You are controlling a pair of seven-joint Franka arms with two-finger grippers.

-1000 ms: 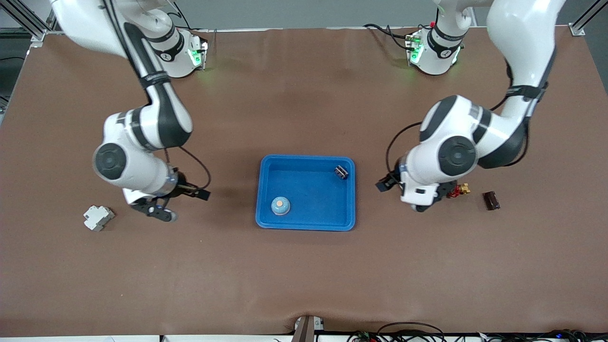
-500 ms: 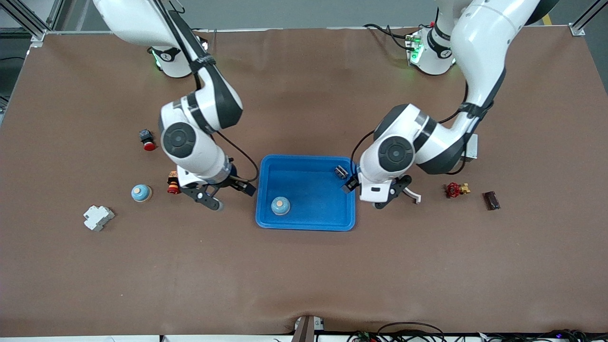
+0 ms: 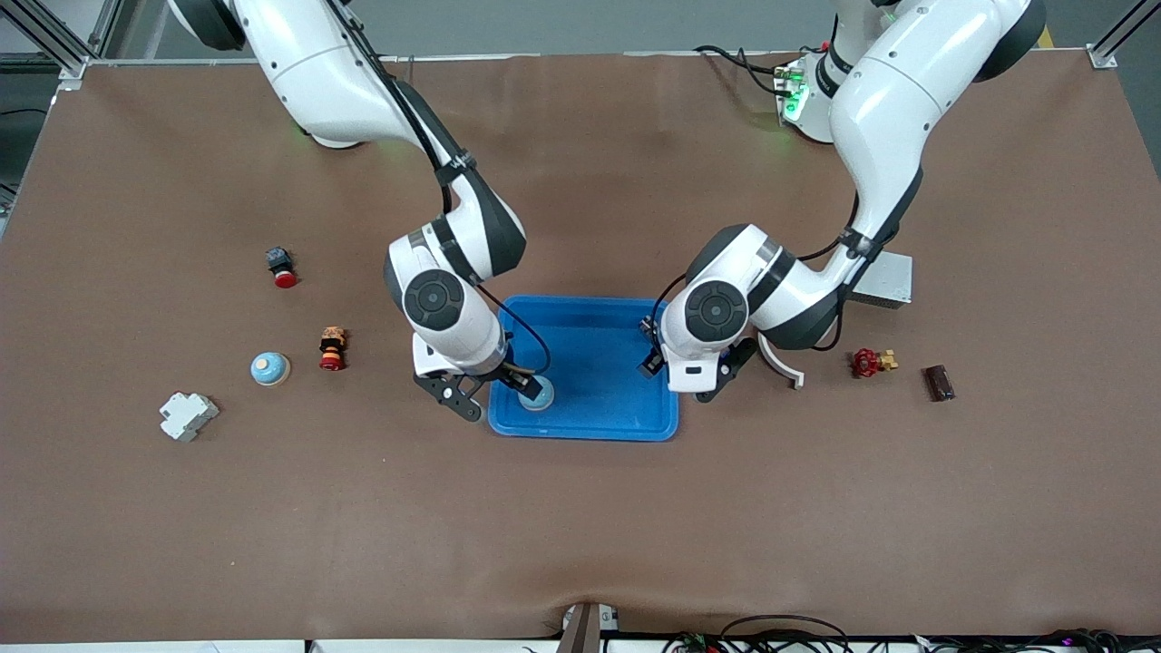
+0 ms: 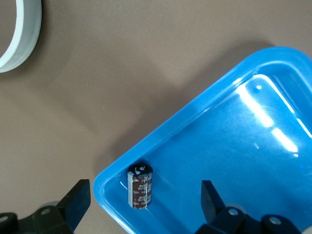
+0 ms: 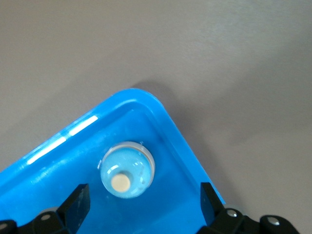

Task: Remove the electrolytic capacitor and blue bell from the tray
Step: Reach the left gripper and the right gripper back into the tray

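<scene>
1. While both task items lie inside the shallow bright-blue rectangular plastic tray [image 3: 590,313], nothing is judged to have been removed.
2. The pale-blue dome-shaped bell with a cream button [image 5: 126,173] is seen in the tray corner nearer the front camera, toward the right arm's end; the right gripper [image 5: 144,207] is held over it with fingers spread wide, holding nothing.
3. The dark-brown cylindrical electrolytic capacitor [image 4: 140,186] is seen lying in the tray corner farther from the front camera, toward the left arm's end; the left gripper [image 4: 146,204] is poised over it, fingers apart and empty.
4. Both grasps and both lifts out of the tray are judged to remain.
</scene>
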